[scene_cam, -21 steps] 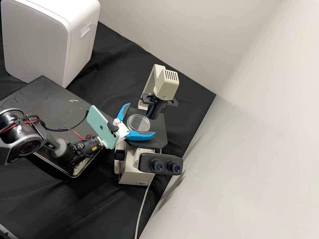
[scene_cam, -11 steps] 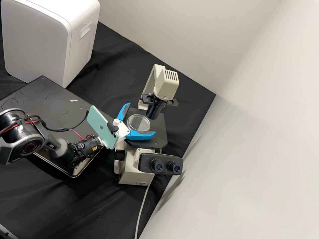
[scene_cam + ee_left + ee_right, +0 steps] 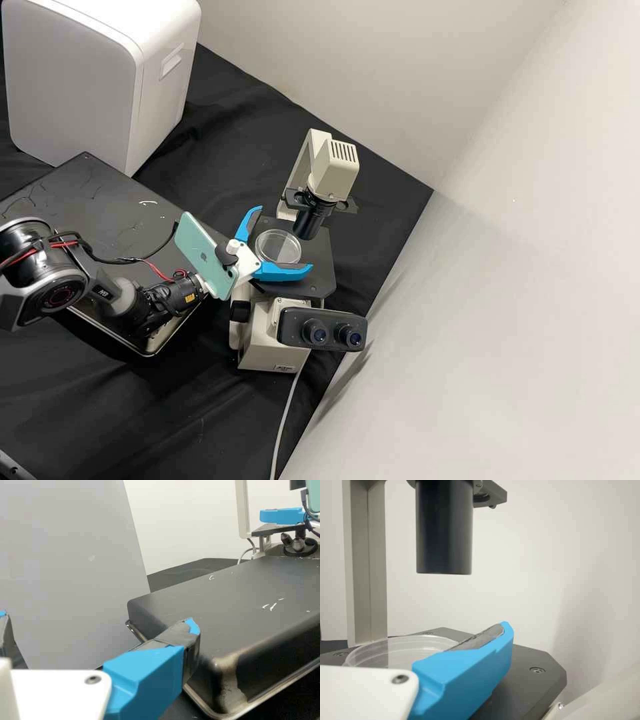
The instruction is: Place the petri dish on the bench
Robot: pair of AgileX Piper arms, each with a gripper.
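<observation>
A clear round petri dish (image 3: 278,245) lies on the black stage (image 3: 321,265) of a beige microscope (image 3: 267,333), just beside the dark condenser tube (image 3: 308,220). My right gripper (image 3: 283,240) is open at the stage, one blue finger on each side of the dish. In the right wrist view the dish (image 3: 395,650) sits close by one blue finger (image 3: 470,670), under the tube (image 3: 444,527). My left gripper (image 3: 97,622) is open and holds nothing, low beside a black case (image 3: 240,610).
A white box (image 3: 93,73) stands at the back left, with the flat black case (image 3: 100,200) in front of it. The microscope's eyepieces (image 3: 327,331) face forward and its cable (image 3: 283,420) trails toward the front. A pale slanted panel (image 3: 500,333) bounds the right side.
</observation>
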